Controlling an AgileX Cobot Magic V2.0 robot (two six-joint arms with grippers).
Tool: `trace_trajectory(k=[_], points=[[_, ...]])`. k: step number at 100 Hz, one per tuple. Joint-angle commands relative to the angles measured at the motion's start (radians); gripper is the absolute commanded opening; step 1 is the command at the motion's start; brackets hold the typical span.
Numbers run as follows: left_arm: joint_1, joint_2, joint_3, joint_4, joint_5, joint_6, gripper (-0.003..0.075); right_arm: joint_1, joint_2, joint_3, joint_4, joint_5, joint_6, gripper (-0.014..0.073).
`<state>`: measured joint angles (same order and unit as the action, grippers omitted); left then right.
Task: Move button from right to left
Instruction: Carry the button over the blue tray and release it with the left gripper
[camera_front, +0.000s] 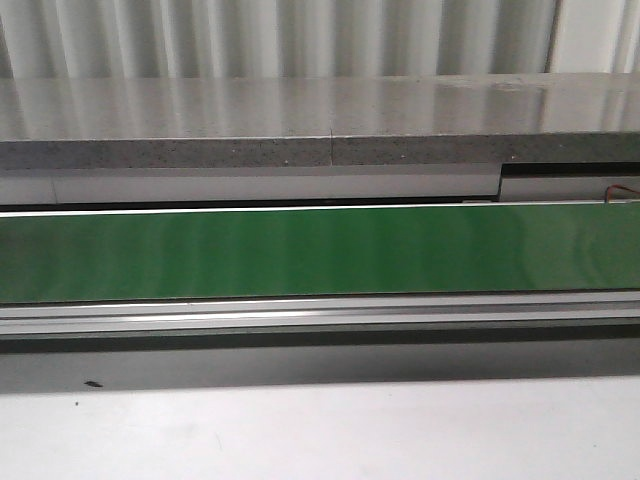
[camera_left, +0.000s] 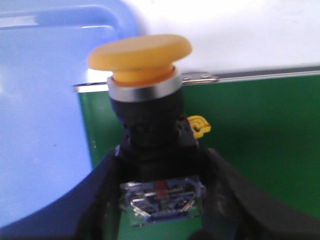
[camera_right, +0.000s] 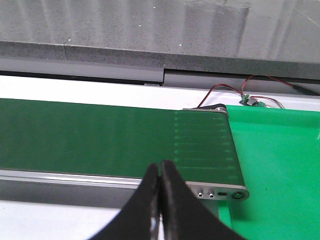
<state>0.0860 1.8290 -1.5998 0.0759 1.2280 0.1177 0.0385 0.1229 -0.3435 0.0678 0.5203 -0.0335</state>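
A green conveyor belt (camera_front: 300, 250) runs below a speckled grey stone ledge (camera_front: 300, 125), with corrugated metal wall (camera_front: 300, 35) behind.

The green conveyor belt (camera_front: 320, 250) runs the full width of the front view with nothing standing on it, and the white table (camera_front: 320, 430) in front of it is likewise bare, so a tool can pass over both. Behind the belt a raised grey stone ledge (camera_front: 320, 120) closes off the far side. In the left wrist view a blue bin (camera_left: 45, 100) stands just beside the belt's end, and in the right wrist view thin red wires (camera_right: 225, 90) lie near the other end
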Motion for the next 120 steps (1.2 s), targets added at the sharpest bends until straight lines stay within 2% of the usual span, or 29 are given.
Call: trace_trajectory(k=[1,9,37,56,102,111,120], points=[[0.056,-0.058,-0.032,0.0,0.034,0.081,0.0,-0.001,0.008,-0.025,-0.011,-0.084,-0.009,-0.0068],[0.105,-0.057,-0.032,-0.007,0.03,0.157,0.0,-0.001,0.008,-0.025,-0.011,-0.084,-0.009,-0.0068],[0.245,0.003,-0.032,-0.007,0.03,0.279,0.0,-0.001,0.008,-0.025,-0.011,-0.084,-0.009,-0.0068],[0.314,0.068,-0.032,-0.012,0.028,0.281,0.0,-0.001,0.008,-0.025,-0.011,-0.084,-0.009,-0.0068],[0.337,0.243,-0.032,-0.007,-0.019,0.284,0.0002,-0.001,0.008,-0.025,-0.011,-0.084,-0.009,-0.0068],[0.337,0.26,-0.032,-0.007,-0.019,0.301,0.0056,-0.001,0.008,-0.025,-0.011,-0.084,-0.009,-0.0068],[0.337,0.262,-0.032,-0.007,-0.021,0.305,0.0186,-0.001,0.008,-0.025,-0.011,-0.084,-0.009,-0.0068]])
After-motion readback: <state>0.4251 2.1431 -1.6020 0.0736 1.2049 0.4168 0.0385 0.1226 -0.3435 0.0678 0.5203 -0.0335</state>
